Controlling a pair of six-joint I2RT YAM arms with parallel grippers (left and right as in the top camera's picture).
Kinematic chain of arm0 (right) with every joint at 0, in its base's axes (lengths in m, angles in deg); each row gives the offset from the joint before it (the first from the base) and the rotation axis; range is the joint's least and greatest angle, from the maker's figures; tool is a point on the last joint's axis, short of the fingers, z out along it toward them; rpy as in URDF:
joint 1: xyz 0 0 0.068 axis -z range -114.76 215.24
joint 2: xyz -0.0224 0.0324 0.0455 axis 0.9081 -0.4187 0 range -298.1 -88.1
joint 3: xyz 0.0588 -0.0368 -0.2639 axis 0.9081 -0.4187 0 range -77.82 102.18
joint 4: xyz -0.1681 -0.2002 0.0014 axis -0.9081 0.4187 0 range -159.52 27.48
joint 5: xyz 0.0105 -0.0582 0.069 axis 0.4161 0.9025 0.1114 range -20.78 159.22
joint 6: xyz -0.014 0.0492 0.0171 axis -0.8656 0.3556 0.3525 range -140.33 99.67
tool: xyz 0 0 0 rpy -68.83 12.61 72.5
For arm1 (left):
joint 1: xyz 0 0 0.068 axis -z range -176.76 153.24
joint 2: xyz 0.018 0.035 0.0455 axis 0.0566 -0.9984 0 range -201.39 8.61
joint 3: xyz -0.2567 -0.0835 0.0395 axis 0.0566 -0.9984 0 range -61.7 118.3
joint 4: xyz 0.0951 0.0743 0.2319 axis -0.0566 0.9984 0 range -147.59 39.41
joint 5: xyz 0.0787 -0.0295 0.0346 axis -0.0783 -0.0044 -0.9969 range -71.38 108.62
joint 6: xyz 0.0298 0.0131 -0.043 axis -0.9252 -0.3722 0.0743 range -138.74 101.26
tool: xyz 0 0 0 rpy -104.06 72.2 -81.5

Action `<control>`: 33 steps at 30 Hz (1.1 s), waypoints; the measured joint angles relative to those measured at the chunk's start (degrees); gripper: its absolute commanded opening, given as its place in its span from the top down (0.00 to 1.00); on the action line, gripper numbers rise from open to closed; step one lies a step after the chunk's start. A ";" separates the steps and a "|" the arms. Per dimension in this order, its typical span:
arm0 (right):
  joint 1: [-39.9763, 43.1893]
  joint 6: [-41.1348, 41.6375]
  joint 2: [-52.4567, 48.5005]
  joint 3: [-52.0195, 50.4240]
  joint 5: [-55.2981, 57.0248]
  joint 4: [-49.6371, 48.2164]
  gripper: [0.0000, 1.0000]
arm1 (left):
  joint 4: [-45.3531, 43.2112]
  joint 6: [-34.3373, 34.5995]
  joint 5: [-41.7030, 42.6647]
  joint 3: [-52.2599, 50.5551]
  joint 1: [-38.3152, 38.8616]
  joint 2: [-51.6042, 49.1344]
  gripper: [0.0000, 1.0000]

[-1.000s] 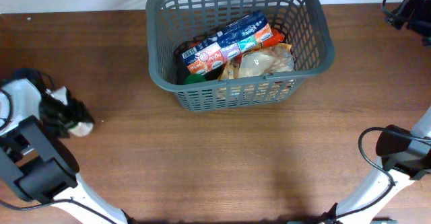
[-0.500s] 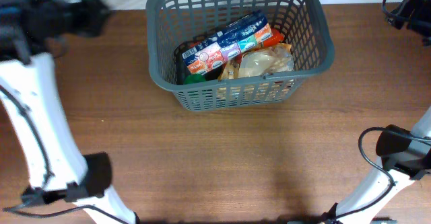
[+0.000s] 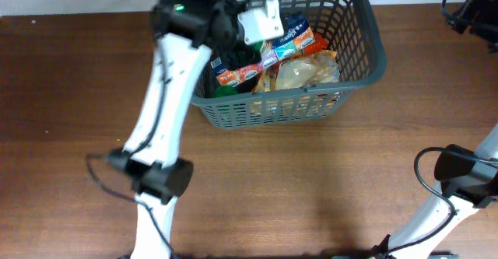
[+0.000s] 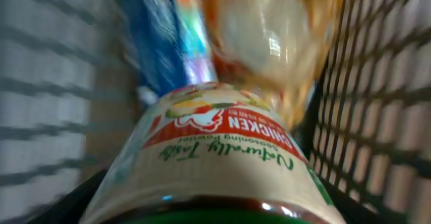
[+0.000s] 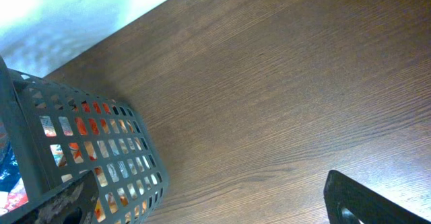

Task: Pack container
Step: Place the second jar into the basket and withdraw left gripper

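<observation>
While left jaws clasp a seasoning jar (image 4: 222,143) inside the basket (image 3: 272,110), packets (image 3: 294,37) crowd beneath (right jaws spread apart)

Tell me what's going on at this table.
The left gripper holds a green-lidded chicken seasoning jar inside the grey basket, with lattice walls on both sides of it in the wrist view. The basket already contains a colourful carton pack and a clear bag. The jar is not released yet. The right arm sits off to the side, handling nothing.
</observation>
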 measured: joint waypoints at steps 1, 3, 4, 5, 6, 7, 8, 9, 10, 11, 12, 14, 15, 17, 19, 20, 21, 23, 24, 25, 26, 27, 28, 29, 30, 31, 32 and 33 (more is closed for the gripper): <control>0.00 0.02 0.00 0.00 0.02 -0.02 0.02 | 1.44 -0.24 -1.77 -0.17 -0.02 -1.81 0.98; 0.02 0.00 0.00 0.00 0.02 -0.02 0.01 | 3.37 -0.68 -5.62 -0.70 -0.07 -5.31 0.98; 0.00 0.00 0.00 0.00 0.00 -0.02 0.01 | 3.54 -0.81 -7.04 -0.98 -0.07 -6.36 0.98; 0.00 0.00 0.00 0.00 0.02 -0.02 0.01 | 3.67 -0.85 -8.48 -1.29 -0.13 -7.21 0.94; 0.00 -0.02 0.00 0.00 0.02 -0.02 0.01 | 3.76 -0.94 -9.29 -1.64 -0.17 -7.43 0.89; 0.00 0.00 0.00 0.00 0.00 -0.02 0.01 | 4.92 -1.03 -10.60 -2.10 -0.37 -7.56 0.84; 0.02 0.00 0.00 0.00 0.00 -0.02 0.01 | 6.01 -1.03 -11.15 -2.10 -0.44 -7.54 0.84; 0.00 -0.02 0.00 0.00 0.00 -0.02 0.02 | 7.72 -1.05 -11.72 -2.10 -0.55 -7.50 0.98; 0.02 0.02 0.00 0.00 0.00 -0.02 0.01 | 7.91 -1.05 -12.11 -2.12 -0.66 -7.50 0.98; 0.02 0.04 0.00 0.00 0.00 -0.02 0.01 | 7.93 -1.07 -12.22 -2.12 -0.83 -7.50 0.98; 0.02 0.00 0.00 0.00 0.02 -0.02 0.01 | 7.93 -1.07 -12.26 -2.12 -0.98 -7.50 0.98; 0.02 0.00 0.00 0.00 0.00 -0.02 0.01 | 7.93 -1.05 -12.00 -2.12 -1.60 -7.50 0.98; 0.00 -0.02 0.00 0.00 0.02 -0.02 0.01 | 7.93 -1.03 -11.78 -2.14 -1.92 -7.50 0.98; 0.00 -0.04 0.00 0.00 0.02 -0.02 0.01 | 7.93 -0.98 -11.50 -2.43 -2.58 -7.50 0.98; 0.00 0.00 -0.02 0.00 0.02 -0.02 0.01 | 7.93 -0.87 -11.65 -3.58 -3.08 -7.50 0.98; 0.00 0.02 -0.02 0.00 0.02 -0.02 0.01 | 7.78 -0.76 -11.67 -4.52 -3.23 -7.50 0.98; 0.00 0.00 -0.02 0.00 0.00 -0.02 0.01 | 7.78 -0.76 -11.65 -5.49 -3.37 -7.50 0.98; 0.02 0.00 -0.02 0.00 0.00 -0.02 0.01 | 7.91 -0.76 -11.63 -8.76 -3.45 -7.50 0.98; 0.00 0.02 -0.04 0.00 0.02 -0.02 0.01 | 7.85 -0.76 -11.63 -10.19 -3.45 -7.50 0.98; 0.02 0.00 -0.04 0.00 0.00 -0.02 0.01 | 7.89 -0.76 -11.63 -11.54 -3.45 -7.50 0.98; 0.02 0.00 -0.04 0.00 0.00 0.00 0.01 | 7.98 -0.76 -11.63 -12.07 -3.45 -7.50 0.97; 0.02 0.02 -0.04 0.00 0.00 -0.02 0.01 | 7.91 -0.74 -11.63 -13.25 -3.45 -7.50 0.97; 0.00 0.00 -0.04 0.00 0.02 -0.02 0.01 | 7.87 -0.76 -11.58 -13.66 -3.45 -7.50 0.95; 0.02 0.00 -0.04 0.00 0.02 -0.02 0.01 | 7.91 -0.74 -11.61 -13.81 -3.45 -7.39 0.88; 0.00 0.00 -0.04 0.00 0.02 -0.02 0.01 | 7.91 -0.74 -11.63 -13.86 -3.45 -7.37 0.83; 0.00 0.00 -0.04 0.00 0.02 -0.02 0.01 | 7.89 -0.74 -11.63 -13.86 -3.45 -7.37 0.73; 0.00 0.00 -0.04 0.00 0.02 -0.02 0.01 | 7.91 -0.74 -11.63 -13.86 -3.45 -7.37 0.70; 0.00 -0.02 -0.04 0.00 0.02 -0.02 0.01 | 7.91 -0.74 -11.63 -13.86 -3.45 -7.37 0.68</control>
